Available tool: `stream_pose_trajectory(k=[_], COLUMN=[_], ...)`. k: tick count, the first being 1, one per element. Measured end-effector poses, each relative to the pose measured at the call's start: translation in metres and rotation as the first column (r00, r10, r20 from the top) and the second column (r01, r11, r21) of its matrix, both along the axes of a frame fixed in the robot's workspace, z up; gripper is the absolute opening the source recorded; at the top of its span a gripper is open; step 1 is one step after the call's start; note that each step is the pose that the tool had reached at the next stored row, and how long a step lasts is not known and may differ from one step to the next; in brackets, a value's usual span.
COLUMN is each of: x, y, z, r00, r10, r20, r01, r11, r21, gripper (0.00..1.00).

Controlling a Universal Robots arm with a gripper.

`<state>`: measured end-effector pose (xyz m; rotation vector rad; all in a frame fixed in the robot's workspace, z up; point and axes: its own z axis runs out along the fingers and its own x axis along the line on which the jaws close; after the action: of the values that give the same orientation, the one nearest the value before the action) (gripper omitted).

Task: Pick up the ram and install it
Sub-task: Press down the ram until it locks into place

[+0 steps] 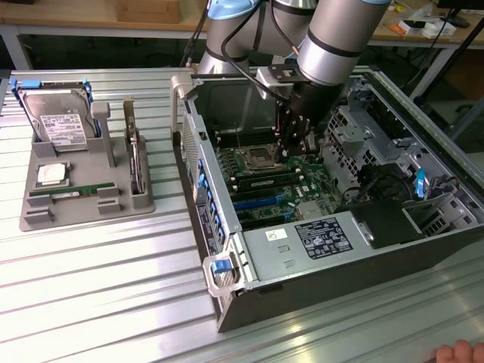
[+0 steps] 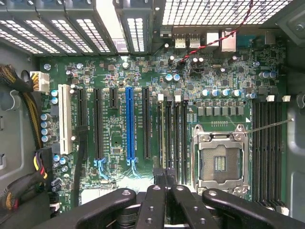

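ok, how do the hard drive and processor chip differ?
The hard drive leans propped up; the processor chip lies flat. The hard drive is larger, rectangular, with blue side rails; the processor chip is small, square, silver. Both sit in the gray holder outside the case.

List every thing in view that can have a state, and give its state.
hand, shut, above the memory slots
ram, standing on its long edge in the tray
hard drive, standing in the tray
processor chip, lying flat in the tray
processor socket, empty
computer case, side open
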<state>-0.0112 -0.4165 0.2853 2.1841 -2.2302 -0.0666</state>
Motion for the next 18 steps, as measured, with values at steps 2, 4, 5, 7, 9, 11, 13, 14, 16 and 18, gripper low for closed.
stream_pose_trajectory(k=[2,4,5,7,9,11,13,14,16,18], x=[0.0,0.0,0.0,0.0,0.0,0.0,0.0,0.0,0.0,0.0], y=[0.0,0.0,0.0,0.0,0.0,0.0,0.0,0.0,0.0,0.0], z=[0.0002,0.0004,0.0007,0.0013,0.0018,0.0027,0.0027,0.0027,0.0028,0.0027], r00=[1.0,1.0,1.0,1.0,1.0,1.0,1.0,1.0,1.0,1.0], r10=[0.0,0.0,0.0,0.0,0.0,0.0,0.0,0.0,0.0,0.0], r20=[0.0,0.0,0.0,0.0,0.0,0.0,0.0,-0.0001,0.0,0.0], r01=[0.0,0.0,0.0,0.0,0.0,0.0,0.0,0.0,0.0,0.0], r11=[1.0,1.0,1.0,1.0,1.0,1.0,1.0,1.0,1.0,1.0], r21=[0.0,-0.0001,-0.0001,-0.0001,0.0,-0.0001,-0.0001,0.0,-0.0001,-0.0001], gripper=[0.11,0.11,0.11,0.11,0.11,0.11,0.11,0.11,0.11,0.11])
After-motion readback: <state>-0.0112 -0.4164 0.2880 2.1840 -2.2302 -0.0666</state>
